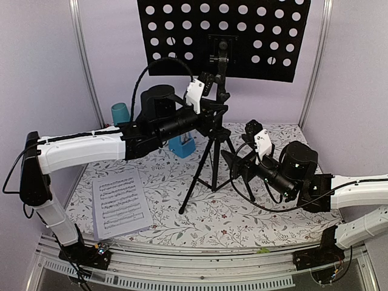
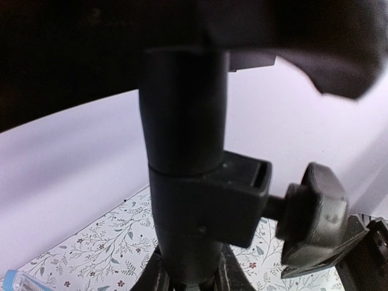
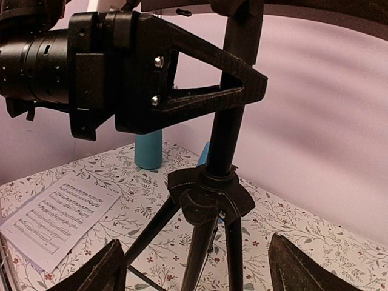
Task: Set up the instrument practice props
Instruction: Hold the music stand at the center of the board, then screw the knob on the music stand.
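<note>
The black music stand (image 1: 213,159) stands mid-table on its tripod, its perforated tray (image 1: 242,36) up at the back. My left gripper (image 1: 219,113) is shut on the stand's pole (image 2: 182,139) just below the clamp knob (image 2: 312,209); it also shows in the left wrist view (image 2: 191,276). My right gripper (image 1: 235,165) is open and empty, its fingers (image 3: 91,270) either side of the tripod hub (image 3: 209,194), apart from it. One sheet-music page (image 1: 120,203) lies flat at the front left. The blue metronome (image 1: 182,146) stands half hidden behind my left arm.
A teal cup (image 1: 120,113) stands at the back left by the wall, also in the right wrist view (image 3: 148,148). Lavender walls close in the table on three sides. The tripod's legs (image 1: 195,185) spread over the floral tablecloth (image 1: 242,212).
</note>
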You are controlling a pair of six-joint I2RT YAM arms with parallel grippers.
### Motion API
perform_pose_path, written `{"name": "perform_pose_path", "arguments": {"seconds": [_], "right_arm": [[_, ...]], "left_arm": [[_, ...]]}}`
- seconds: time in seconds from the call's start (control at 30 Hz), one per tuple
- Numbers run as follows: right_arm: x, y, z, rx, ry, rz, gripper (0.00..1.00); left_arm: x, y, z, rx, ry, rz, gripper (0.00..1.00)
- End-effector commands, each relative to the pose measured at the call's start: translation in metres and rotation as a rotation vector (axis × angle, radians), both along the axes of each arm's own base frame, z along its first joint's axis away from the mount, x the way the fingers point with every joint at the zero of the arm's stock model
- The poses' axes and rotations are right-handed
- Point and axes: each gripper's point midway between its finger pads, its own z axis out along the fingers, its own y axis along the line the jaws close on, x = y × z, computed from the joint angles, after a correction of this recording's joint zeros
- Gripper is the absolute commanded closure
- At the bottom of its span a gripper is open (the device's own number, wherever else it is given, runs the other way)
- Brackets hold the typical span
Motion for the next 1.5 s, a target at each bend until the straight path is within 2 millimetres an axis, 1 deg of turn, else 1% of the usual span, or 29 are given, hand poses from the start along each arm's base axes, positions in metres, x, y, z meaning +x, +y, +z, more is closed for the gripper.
{"name": "perform_pose_path", "arguments": {"seconds": [0.0, 0.1, 0.17, 0.3, 0.43, 0.5, 0.57, 0.7, 0.8, 0.93, 1.0, 1.03, 1.2, 1.23, 1.33, 1.47], "right_arm": [[0.004, -0.003, 0.005, -0.030, -0.032, -0.047, 0.23], [0.007, 0.004, 0.000, -0.102, -0.074, -0.042, 0.30], [0.008, 0.011, -0.001, -0.129, -0.100, -0.025, 0.30], [0.018, 0.021, -0.003, -0.205, -0.148, -0.059, 0.30], [0.026, 0.022, 0.007, -0.227, -0.188, -0.104, 0.32], [0.028, 0.022, 0.009, -0.222, -0.178, -0.117, 0.36], [0.028, 0.022, 0.009, -0.199, -0.161, -0.113, 0.38], [0.032, 0.024, 0.007, -0.221, -0.165, -0.132, 0.40], [0.033, 0.027, 0.010, -0.252, -0.190, -0.129, 0.42], [0.035, 0.029, 0.011, -0.266, -0.188, -0.136, 0.49], [0.036, 0.030, 0.010, -0.260, -0.172, -0.135, 0.56], [0.036, 0.031, 0.007, -0.267, -0.160, -0.131, 0.58], [0.038, 0.033, -0.007, -0.266, -0.099, -0.128, 0.64], [0.038, 0.033, -0.008, -0.264, -0.089, -0.129, 0.66], [0.039, 0.031, -0.011, -0.250, -0.057, -0.143, 0.68], [0.043, 0.027, -0.010, -0.199, 0.021, -0.184, 0.79]], "left_arm": [[0.012, 0.014, 0.013, 0.008, -0.096, 0.112, 1.00], [0.011, 0.012, 0.009, 0.019, -0.091, 0.100, 1.00], [0.010, 0.010, 0.008, 0.020, -0.087, 0.092, 1.00], [0.008, 0.009, 0.008, 0.025, -0.082, 0.075, 1.00], [0.007, 0.006, 0.005, 0.029, -0.074, 0.060, 1.00], [0.006, 0.006, 0.005, 0.028, -0.073, 0.057, 1.00], [0.006, 0.005, 0.004, 0.029, -0.072, 0.051, 1.00], [0.005, 0.004, 0.005, 0.031, -0.075, 0.042, 1.00], [0.005, 0.004, 0.004, 0.033, -0.075, 0.037, 1.00], [0.005, 0.002, 0.001, 0.038, -0.071, 0.031, 1.00], [0.005, 0.001, 0.000, 0.039, -0.070, 0.028, 1.00], [0.005, 0.001, 0.000, 0.038, -0.070, 0.026, 1.00], [0.005, 0.000, 0.001, 0.037, -0.070, 0.018, 1.00], [0.004, -0.001, -0.001, 0.039, -0.069, 0.016, 1.00], [0.004, -0.002, 0.000, 0.039, -0.071, 0.015, 1.00], [0.004, -0.002, -0.001, 0.040, -0.070, 0.013, 1.00]]}}
